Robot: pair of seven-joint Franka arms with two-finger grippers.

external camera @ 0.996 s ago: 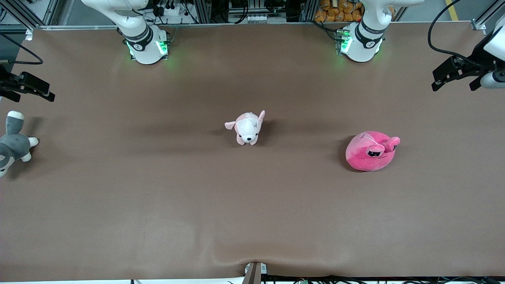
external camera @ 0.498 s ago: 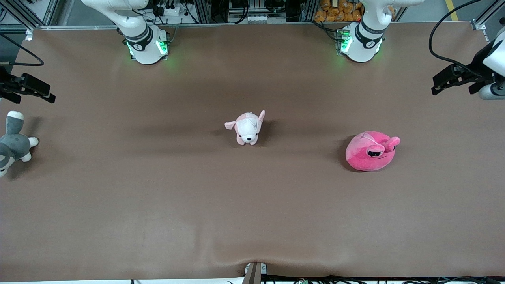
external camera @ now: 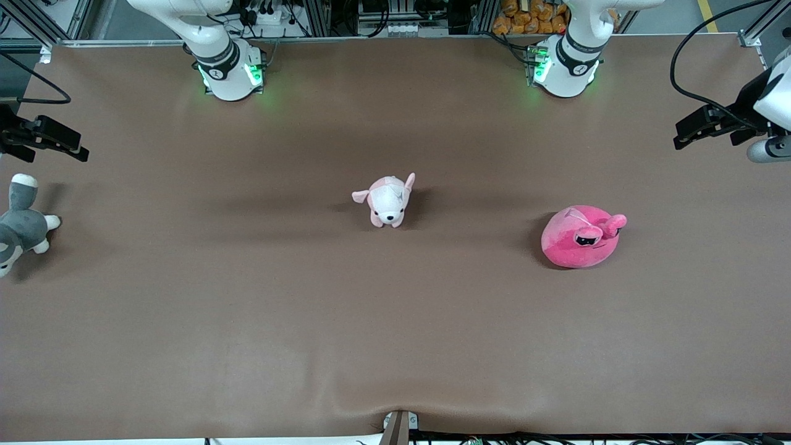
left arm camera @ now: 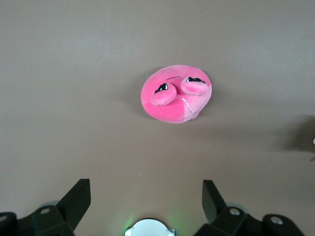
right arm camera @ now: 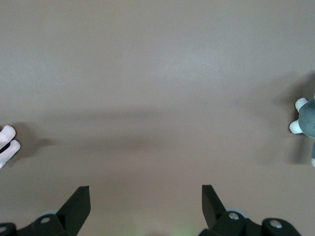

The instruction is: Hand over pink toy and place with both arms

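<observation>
The brown table (external camera: 247, 309) fills the front view, its cover rippled at the edge nearest the camera. Two white arms rise from green-lit bases along the top: the right arm (external camera: 213, 43) and the left arm (external camera: 581, 43).

The left gripper (external camera: 701, 127) hangs in the air over the left arm's end of the table, with black cable looping above it. In the left wrist view its two black fingers (left arm camera: 76, 199) stand wide apart with nothing between them, and the pink toy (left arm camera: 177, 93) lies on the bare table under the camera, well apart from the fingers.

The right gripper (external camera: 52, 139) hangs over the right arm's end of the table, above the grey plush (external camera: 21, 225). Its fingers (right arm camera: 76, 204) are likewise spread wide and hold nothing; that wrist view shows bare table, with a bit of the grey plush (right arm camera: 306, 123) at one edge and a bit of the puppy (right arm camera: 7, 140) at the other.

The pink toy (external camera: 581, 236) sits on the table toward the left arm's end, eyes turned to the front camera, nothing touching it.

The grey plush lies at the table's edge at the right arm's end.

The pale puppy (external camera: 388, 199) stands near the middle of the table, well apart from both other toys and a little farther from the front camera than the pink toy
</observation>
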